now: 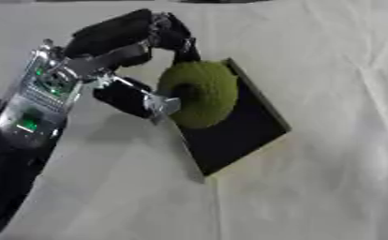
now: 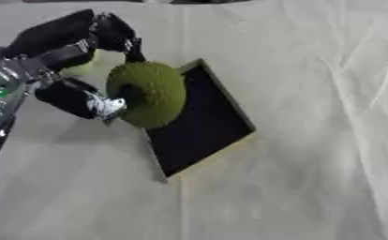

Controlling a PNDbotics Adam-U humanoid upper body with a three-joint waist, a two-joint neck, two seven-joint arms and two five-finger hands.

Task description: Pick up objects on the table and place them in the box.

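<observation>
A round, fuzzy olive-green object (image 1: 201, 93) with a dimple in its middle hangs over the near-left edge of a shallow box with a black inside (image 1: 238, 133). My left hand (image 1: 119, 35) comes in from the left and is shut on the object, with fingers (image 1: 179, 42) curled over its top and the thumb (image 1: 136, 99) against its left side. The box lies askew on the white cloth, and the part of it that shows holds nothing. My right hand shows in neither view.
A white cloth (image 1: 328, 187) with creases covers the table. A pale yellow-green patch (image 2: 84, 67) shows behind my left hand. My left forearm (image 1: 37, 101) crosses the left side of the table.
</observation>
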